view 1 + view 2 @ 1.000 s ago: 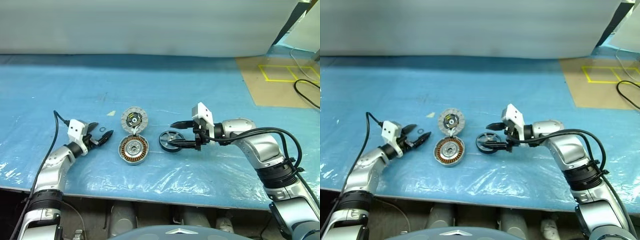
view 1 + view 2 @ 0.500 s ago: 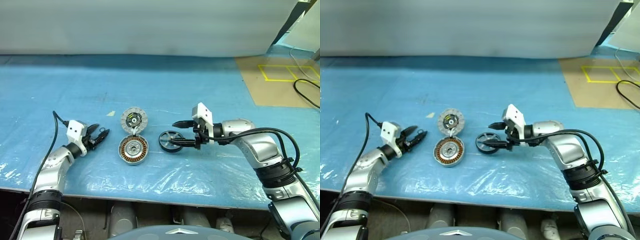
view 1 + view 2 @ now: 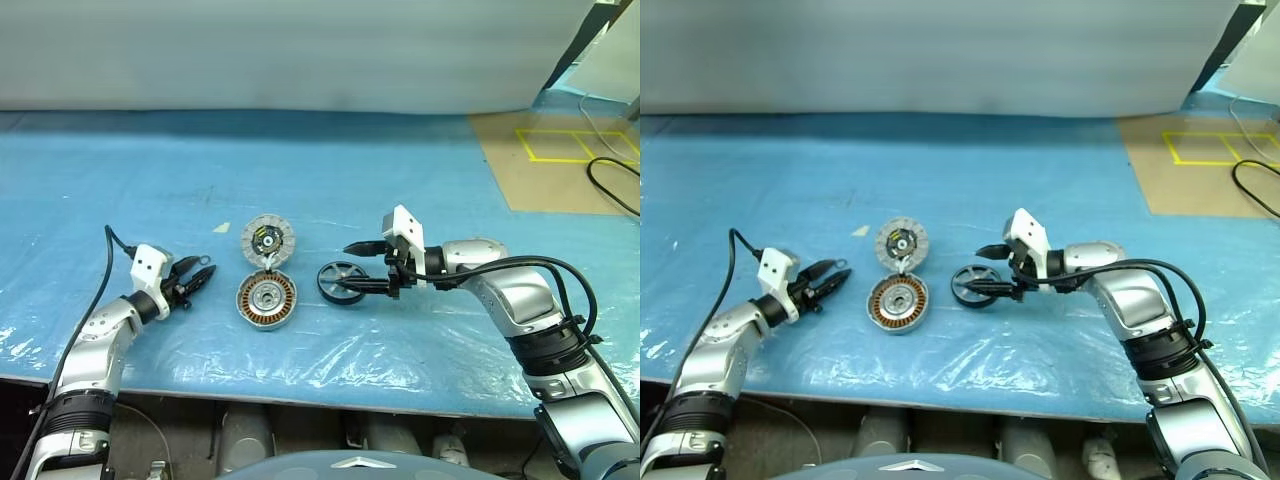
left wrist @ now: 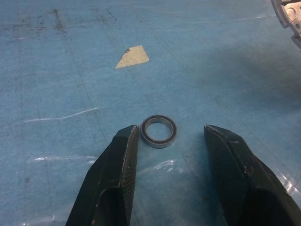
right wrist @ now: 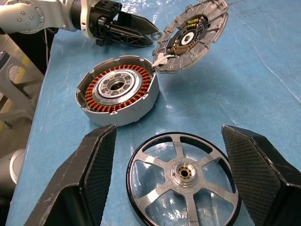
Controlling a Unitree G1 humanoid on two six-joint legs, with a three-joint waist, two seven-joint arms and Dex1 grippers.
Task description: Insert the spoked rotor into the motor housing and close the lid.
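The right gripper (image 5: pixel 181 155) stands open above the spoked rotor (image 5: pixel 183 172), apparently without touching it. The left gripper (image 4: pixel 171 136) is part-open, a small ring (image 4: pixel 159 131) between its fingertips.

A small ring (image 4: pixel 159 131) lies on blue sheeting (image 4: pixel 56 70) between the left gripper's (image 4: pixel 169 136) parted fingers (image 4: pixel 123 155).

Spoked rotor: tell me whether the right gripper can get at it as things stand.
Probably yes. The right gripper stands open above the spoked rotor, which lies flat on the table with nothing between.
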